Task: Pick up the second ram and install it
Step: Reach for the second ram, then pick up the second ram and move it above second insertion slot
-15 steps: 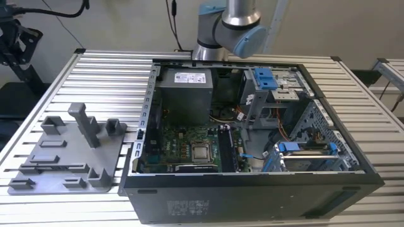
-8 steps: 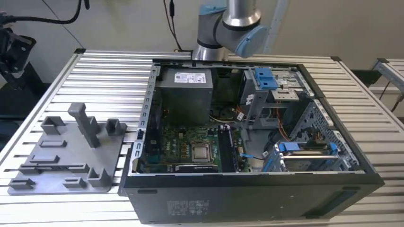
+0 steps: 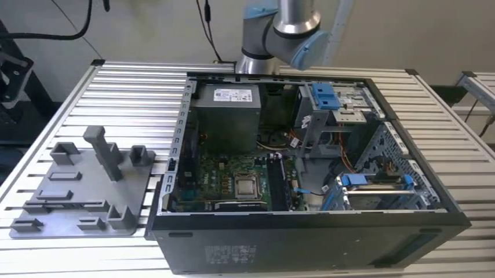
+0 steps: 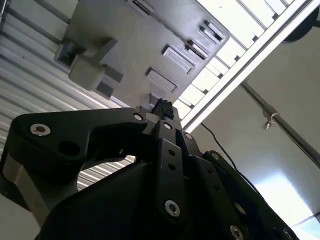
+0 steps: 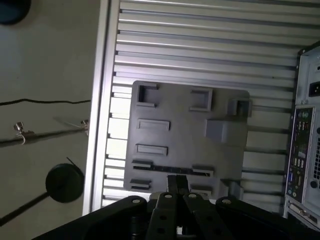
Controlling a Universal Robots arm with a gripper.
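Gripper (image 5: 178, 184) fingertips pressed together, nothing seen between. Second ram (image 5: 167, 169) seemingly thin dark strip, edge-up in gray fixture (image 5: 185, 135), lower centre of first wrist view. Light, stiff, fragile; probably best pinched on flat faces mid-length.

The surface (image 3: 116, 87) was silver-grey metal, striped with parallel ribs and dark grooves. The moulded tray (image 3: 131, 197) was a plain matt grey. The computer case (image 3: 309, 249) was black outside; inside were a green circuit board (image 3: 220, 174), a dull grey power supply box (image 3: 226, 119) and bright blue plastic clips (image 3: 325, 95). The arm (image 3: 296, 20) was polished silver with pale blue caps. The end effector (image 5: 178, 182) was black, dotted with silver screw heads.
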